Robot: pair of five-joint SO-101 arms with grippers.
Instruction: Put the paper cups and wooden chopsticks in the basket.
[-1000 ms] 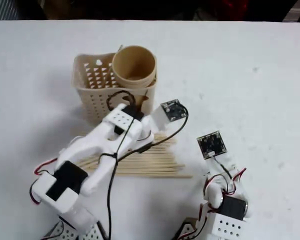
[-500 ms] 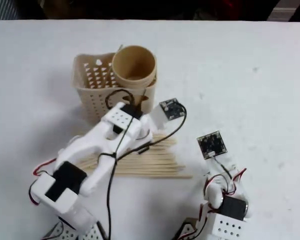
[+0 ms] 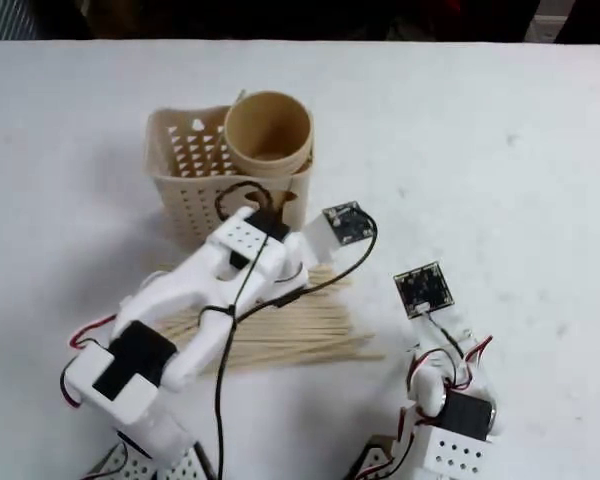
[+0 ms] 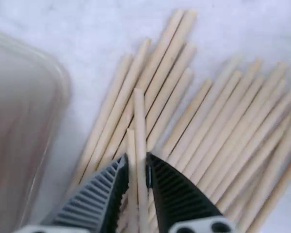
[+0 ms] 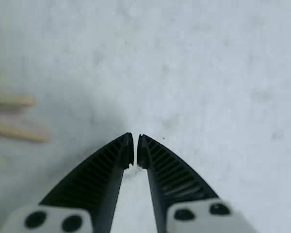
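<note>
The left gripper (image 4: pixel 137 165) is pinched nearly shut on a couple of chopsticks (image 4: pixel 139 121), their long axis running straight out past its jaws. The basket (image 3: pixel 180 175) stands just beyond, toward the far edge of the table (image 3: pixel 500 150), nearer this arm than the right gripper (image 5: pixel 135 141), which is closed and empty.

A tan paper cup (image 3: pixel 268 130) stands upright in one corner of the pale perforated basket (image 3: pixel 180 160); wooden chopsticks (image 3: pixel 310 335) lie in a flat heap on the counter (image 3: pixel 500 180) just beside it; two sit between the left gripper (image 4: pixel 137 167)'s fingers (image 4: pixel 172 194).
</note>
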